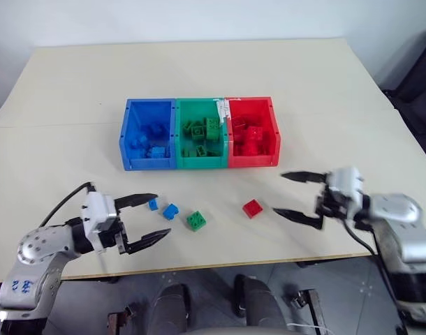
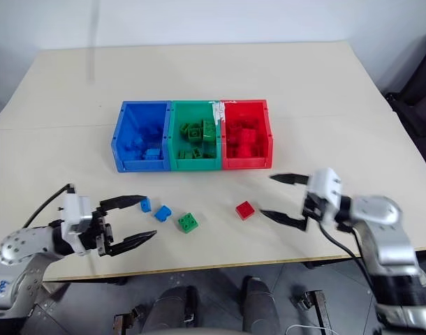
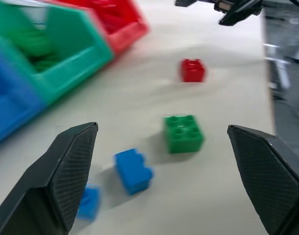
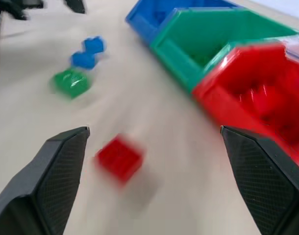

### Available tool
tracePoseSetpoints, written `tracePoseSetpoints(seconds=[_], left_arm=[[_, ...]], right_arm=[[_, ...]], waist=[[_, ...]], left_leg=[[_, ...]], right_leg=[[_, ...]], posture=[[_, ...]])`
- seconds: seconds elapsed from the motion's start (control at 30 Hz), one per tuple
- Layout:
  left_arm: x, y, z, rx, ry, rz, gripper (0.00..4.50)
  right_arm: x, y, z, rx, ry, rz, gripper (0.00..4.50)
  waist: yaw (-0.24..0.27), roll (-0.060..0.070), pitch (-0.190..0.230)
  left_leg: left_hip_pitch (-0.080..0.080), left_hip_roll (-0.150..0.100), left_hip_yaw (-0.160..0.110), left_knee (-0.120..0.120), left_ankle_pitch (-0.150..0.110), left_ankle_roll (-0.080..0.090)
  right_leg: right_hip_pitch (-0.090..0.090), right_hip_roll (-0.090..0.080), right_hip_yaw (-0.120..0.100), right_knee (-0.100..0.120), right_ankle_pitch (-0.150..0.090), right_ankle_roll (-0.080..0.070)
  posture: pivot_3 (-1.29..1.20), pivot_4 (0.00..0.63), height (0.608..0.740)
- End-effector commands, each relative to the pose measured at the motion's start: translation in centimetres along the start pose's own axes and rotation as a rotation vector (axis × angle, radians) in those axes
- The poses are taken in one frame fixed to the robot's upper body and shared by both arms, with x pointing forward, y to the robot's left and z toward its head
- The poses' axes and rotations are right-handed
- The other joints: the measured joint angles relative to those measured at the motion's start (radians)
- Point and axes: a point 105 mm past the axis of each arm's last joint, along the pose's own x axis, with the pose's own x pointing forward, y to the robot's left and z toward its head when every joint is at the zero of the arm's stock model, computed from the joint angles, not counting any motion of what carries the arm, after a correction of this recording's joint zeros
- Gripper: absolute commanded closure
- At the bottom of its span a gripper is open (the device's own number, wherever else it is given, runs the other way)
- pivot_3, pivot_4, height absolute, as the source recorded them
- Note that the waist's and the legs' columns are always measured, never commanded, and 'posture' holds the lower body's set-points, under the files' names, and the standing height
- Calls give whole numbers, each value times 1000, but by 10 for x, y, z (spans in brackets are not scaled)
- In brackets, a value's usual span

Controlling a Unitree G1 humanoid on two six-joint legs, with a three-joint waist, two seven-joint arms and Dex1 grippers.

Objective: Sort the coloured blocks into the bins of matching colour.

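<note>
The left gripper hangs low over the near edge of the pale worktop, its jaws spread wide and empty, pointing across toward the robot's right. The right gripper mirrors it on the other side, jaws also wide apart with nothing between them, pointing toward the left.

Four loose blocks lie on the worktop between the two sets of jaws. A small blue block sits just past the tip of the left gripper's upper jaw, close to it but apart. A second blue block lies just beside the first, a little further out from the left jaws. The green block, studs up, comes next, about level with the gap between the left jaws and nearer to them than to the right ones. The red block lies nearer the right gripper, in front of its open jaws and short of their tips.

Beyond all four blocks, further from both grippers, stand the joined bins in a row: the blue bin nearest the left jaws' side, the green bin in the middle, the red bin toward the right jaws' side. Each already holds a heap of blocks of its own colour.
</note>
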Motion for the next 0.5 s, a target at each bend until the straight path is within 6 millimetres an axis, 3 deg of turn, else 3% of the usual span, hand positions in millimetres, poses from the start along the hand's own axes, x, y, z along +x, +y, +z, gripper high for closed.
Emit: tracePoseSetpoints(seconds=[0.03,0.13,0.23,0.33,0.5], left_arm=[[0,2,-1,51,39,-91,0],[1,6,1,84,40,-145,0],[2,9,1,115,37,-169,0],[0,11,1,122,36,-160,0],[-16,9,-3,82,47,-85,0]], right_arm=[[-40,3,-3,-72,68,-35,37],[-65,1,-16,-43,126,-97,37],[-66,1,-23,-44,149,-81,37],[-49,0,-19,-51,108,-40,37],[1,1,-11,-16,72,184,37]], waist=[[-1,0,0],[-4,0,0],[-6,0,0],[-7,0,0],[-8,0,0]], left_leg=[[0,0,0,0,0,0],[3,1,2,1,0,1],[5,4,3,1,0,0],[7,6,3,1,0,-1],[9,7,5,1,0,-1]], right_leg=[[0,0,0,0,0,0],[1,1,1,1,1,-1],[2,2,1,1,2,-2],[2,4,2,2,2,-3],[2,5,4,4,2,-4]], posture=[[0,150,740],[0,150,740],[0,150,740],[0,150,740],[0,150,740]])
